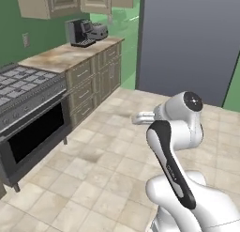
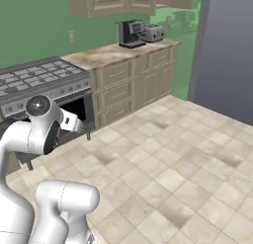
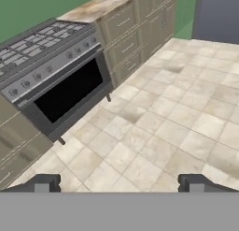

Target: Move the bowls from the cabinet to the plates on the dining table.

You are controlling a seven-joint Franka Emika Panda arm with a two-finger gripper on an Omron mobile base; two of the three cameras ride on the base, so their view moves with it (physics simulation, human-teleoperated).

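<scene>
Two dark fingertips (image 3: 43, 182) of my pincer (image 3: 120, 183) stand far apart at the bottom of the hand view, nothing between them, tiled floor (image 3: 154, 132) beneath. The jaws are wide and empty.

Arm (image 1: 176, 146) is folded up over the base in the left base view, elbow high, wrist pointing left toward the stove (image 1: 28, 109). From the right base view the same arm (image 2: 34, 134) rises at lower left, hand end near the oven door.

The stove has a grey top with burner grates and a dark oven window (image 3: 70, 92). Just beside it runs a bench (image 1: 65, 55) with a marbled beige-brown top over beige drawer fronts (image 2: 116, 90) with short horizontal handles. A black coffee machine (image 1: 79, 33) stands at the far end of that bench, a silver toaster (image 1: 99, 32) just beside it.

Upper beige cabinets (image 1: 61, 2) with raised-panel doors hang on the green wall (image 2: 34, 25) above the bench; the far one's doors stand open. Cannot tell what is inside, so I cannot place the bowls, plates or dining table.

A tall grey-blue panel (image 1: 187, 43) stands at the right of the left base view, well apart from the bench.
</scene>
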